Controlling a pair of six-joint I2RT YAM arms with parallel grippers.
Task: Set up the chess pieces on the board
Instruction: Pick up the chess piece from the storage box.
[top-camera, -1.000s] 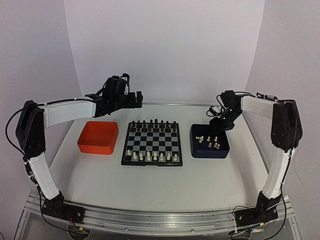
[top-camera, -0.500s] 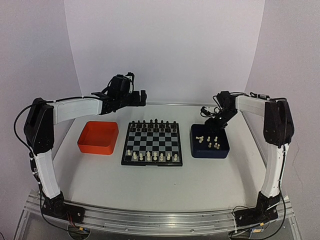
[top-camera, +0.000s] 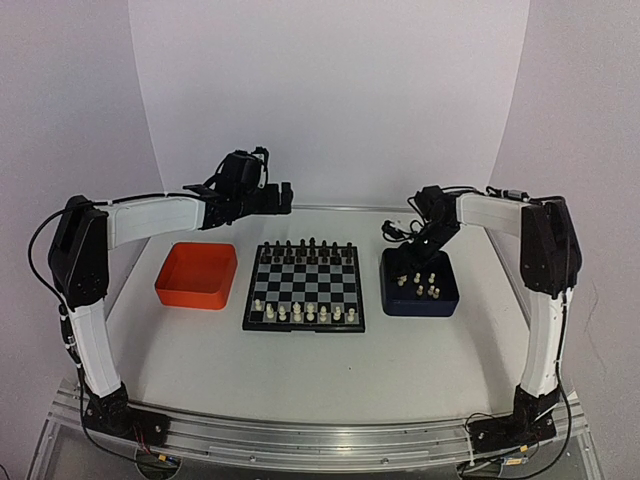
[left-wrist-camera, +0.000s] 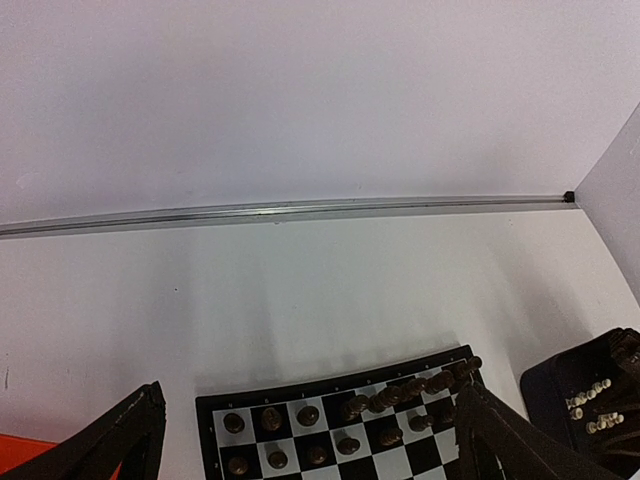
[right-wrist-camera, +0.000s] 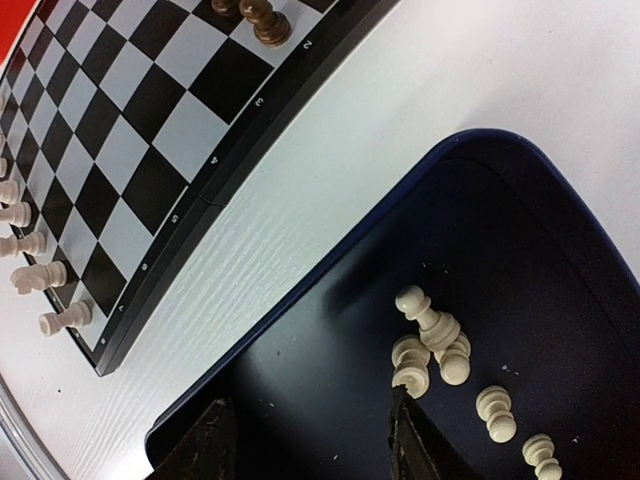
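Board: the board (top-camera: 305, 283) lies in the middle of the table (top-camera: 300, 370), between the orange tray (top-camera: 190, 298) on its left and the dark blue tray (top-camera: 420, 308) on its right. It touches neither of them.
White on the board: cream-white chess pieces (top-camera: 303, 314) stand upright on the near rows, most of them along the near edge.
White in the tray: more chess pieces are on the floor of the dark blue tray, some in one tight cluster, others just beside it.
Black: the black chessmen (top-camera: 305, 248) fill the far rows.
Right claw: the right gripper (right-wrist-camera: 305, 410) hangs over the tray's far corner, the one toward the board. Its fingers are half apart and hold nothing.
Left claw: the left gripper (left-wrist-camera: 310, 400) is high in the air behind the orange tray. Its fingers are spread wide and hold nothing.
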